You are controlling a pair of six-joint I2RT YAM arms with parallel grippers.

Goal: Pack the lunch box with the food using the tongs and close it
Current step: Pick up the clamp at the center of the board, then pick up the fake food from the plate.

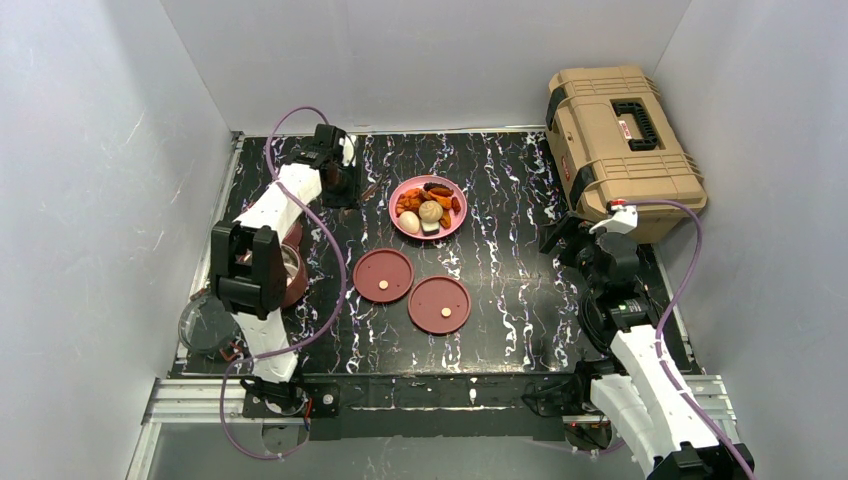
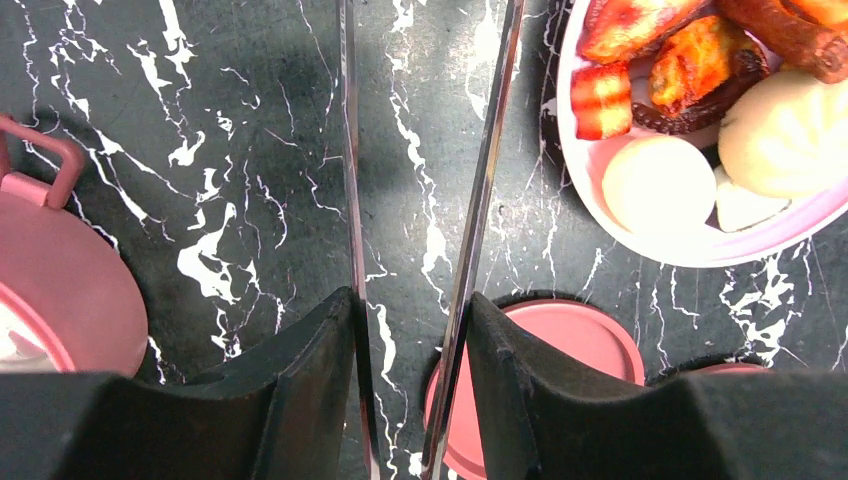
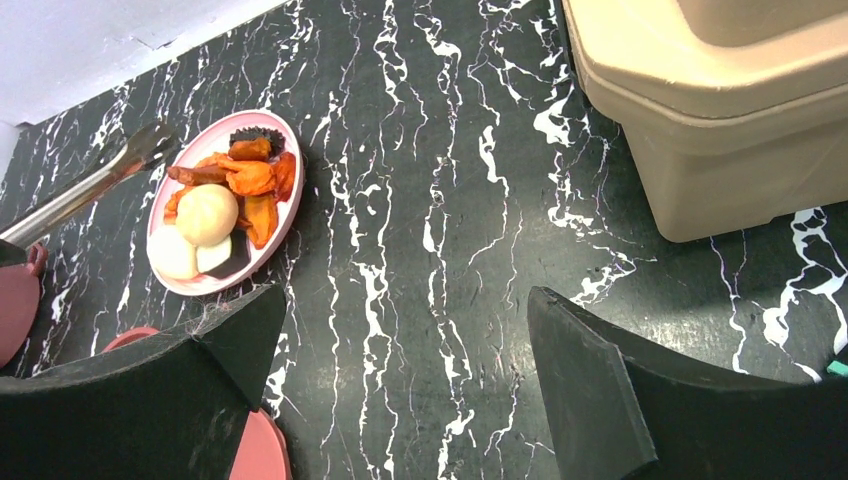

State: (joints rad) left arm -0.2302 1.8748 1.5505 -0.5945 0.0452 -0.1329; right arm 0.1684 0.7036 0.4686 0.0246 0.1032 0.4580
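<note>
At the far left of the black marbled worktop [image 1: 500, 250], the maroon round lunch-box bowl [image 1: 298, 282] sits partly hidden under the left arm's elbow. The left wrist view catches the maroon handled bowl [image 2: 60, 290] at its left edge.

Next comes the left pincer [image 2: 410, 300], reached out to the far-left part of the worktop. Its two black fingers [image 2: 310, 380] press on the outer faces of the slim, long, shiny metal tongs [image 2: 490, 170], one finger to each blade. It is clamped on them, though the blades stand apart with bare worktop showing between.

The tongs' long axis runs straight ahead out of the pincer. The flat pink round plate [image 2: 700, 252] with the bite-size food [image 1: 428, 207] lies to the right of that axis, not ahead of it (the red bacon-like piece is the bit nearest the right blade). In the right wrist view the blade tips hover just beside the plate's rim. My judgement is that the next move calls for a swing rightward over the plate.

Nearer the arms, two flat maroon disc lids [image 1: 383, 275] lie just beside each other, off the bowl. Further right, the right pincer [image 3: 407, 300] hangs with jaws wide apart and holds nothing. It is well apart from the food, so the left arm is clearly nearer. The large tan plastic toolbox [image 1: 620, 140] stands at the far right.
</note>
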